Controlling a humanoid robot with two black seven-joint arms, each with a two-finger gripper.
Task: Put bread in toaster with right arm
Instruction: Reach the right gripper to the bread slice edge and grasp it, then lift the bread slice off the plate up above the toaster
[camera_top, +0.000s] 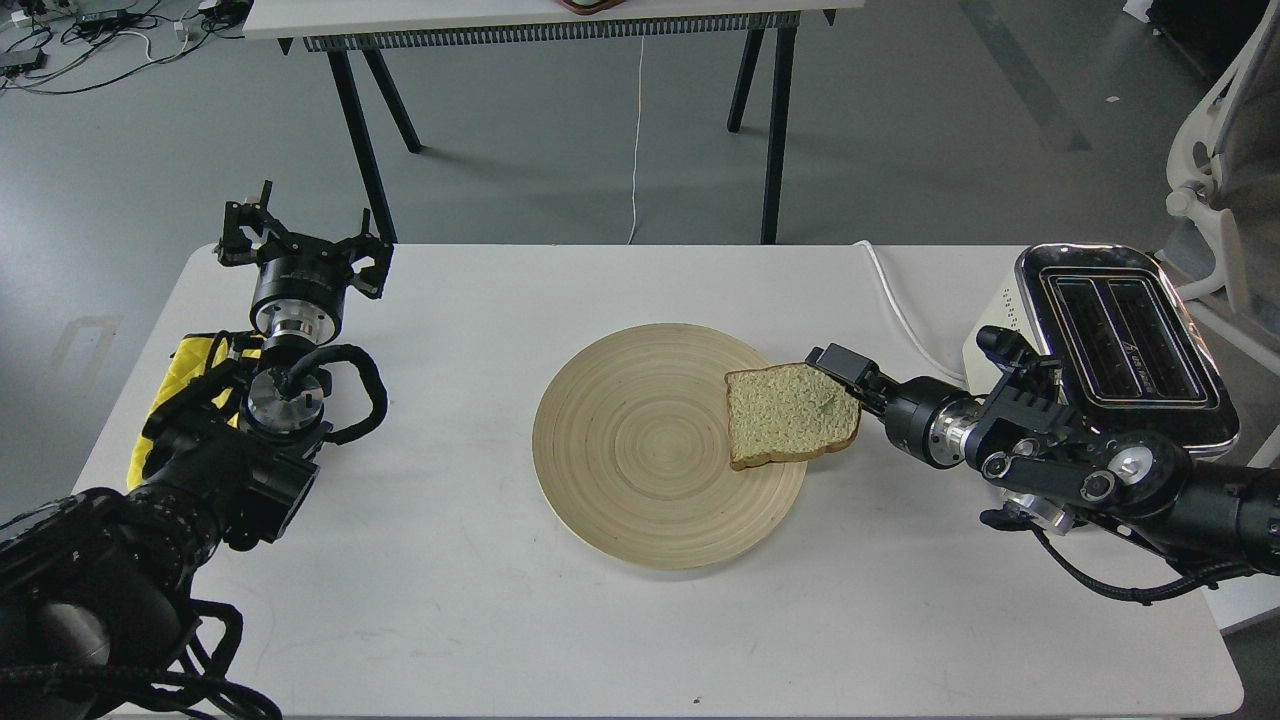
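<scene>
A slice of pale tan bread (790, 413) with a brown crust lies at the right edge of a round wooden plate (640, 450), overhanging its rim. My right gripper (838, 375) reaches in from the right and its fingers are closed on the bread's right edge. The cream-white toaster (1120, 335) with a chrome top and two empty slots stands at the table's right edge, behind my right arm. My left gripper (300, 245) is open and empty above the table's far left corner.
A white cord (900, 300) runs from the toaster across the table's back edge. A yellow item lies beneath my left arm. Another table's black legs (770, 130) stand behind. A white chair (1220, 160) is at the far right.
</scene>
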